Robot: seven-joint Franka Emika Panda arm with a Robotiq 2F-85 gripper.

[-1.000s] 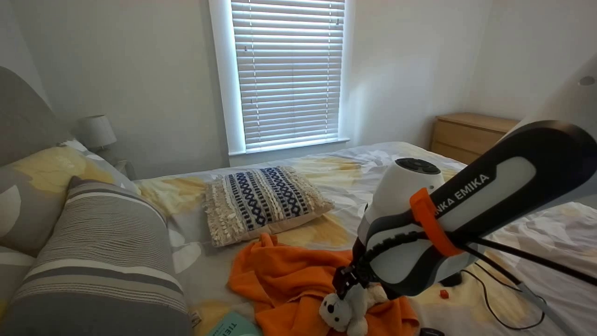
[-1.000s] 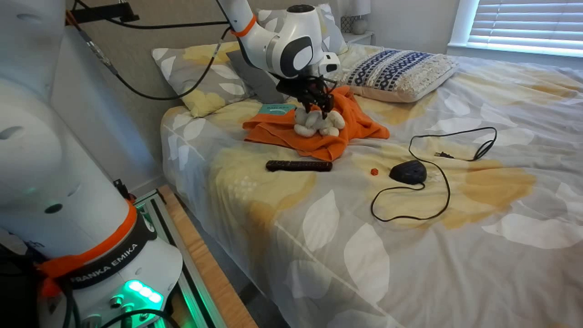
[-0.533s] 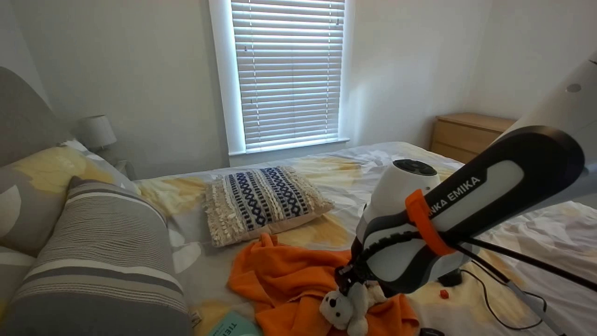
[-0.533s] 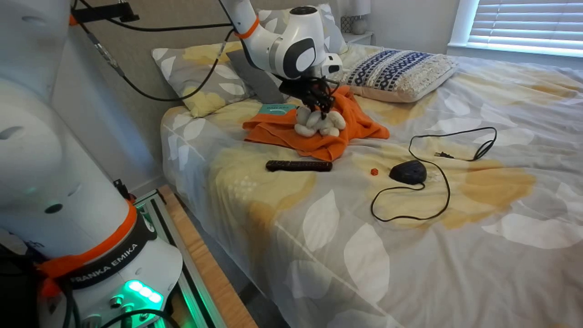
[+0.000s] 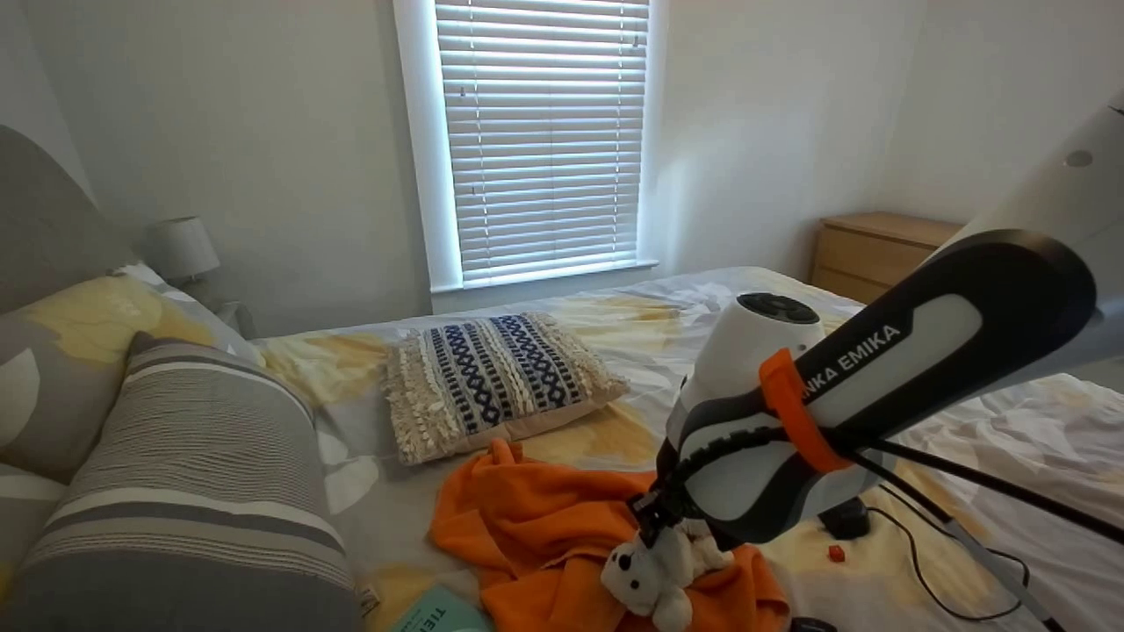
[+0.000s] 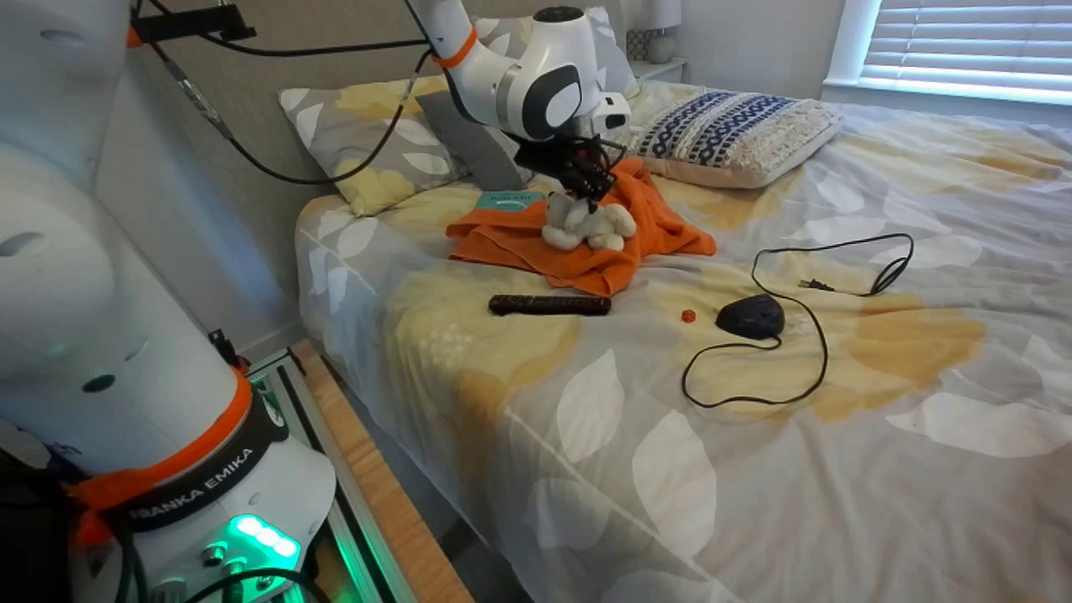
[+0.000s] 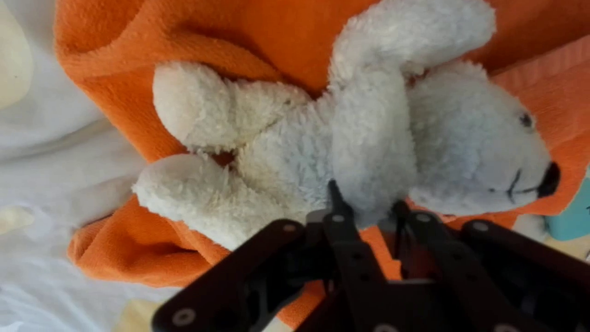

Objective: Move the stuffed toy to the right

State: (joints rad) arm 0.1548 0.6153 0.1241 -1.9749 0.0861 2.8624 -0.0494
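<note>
Bed (image 6: 754, 486) bore: pillows (image 5: 193, 491), head edge; cushion (image 6: 741, 134), farther in; cloth (image 5: 536, 518), book (image 6: 507, 200), toward head corner; bar (image 6: 550, 306), near side edge; die (image 6: 688, 316); corded device (image 6: 751, 317).

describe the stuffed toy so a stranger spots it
Find the flower-patterned bed, then the rumpled orange cloth on it. On that cloth lies the fluffy white stuffed bear, one foreleg in the black end effector; its black-nosed face sets it apart.

one stuffed toy (image 7: 364, 129), one orange cloth (image 5: 544, 518), one teal book (image 6: 509, 200), one red object (image 6: 688, 316), one dark bar-shaped object (image 6: 549, 306) and one corded black device (image 6: 751, 317) are counted on one bed (image 6: 796, 477). two floral pillows (image 6: 360, 130), one grey pillow (image 5: 202, 465) and one fringed pillow (image 5: 500, 377) are joined by one gripper (image 7: 367, 198), one lamp (image 5: 186, 247), one window blind (image 5: 546, 140) and one dresser (image 5: 874, 252).
</note>
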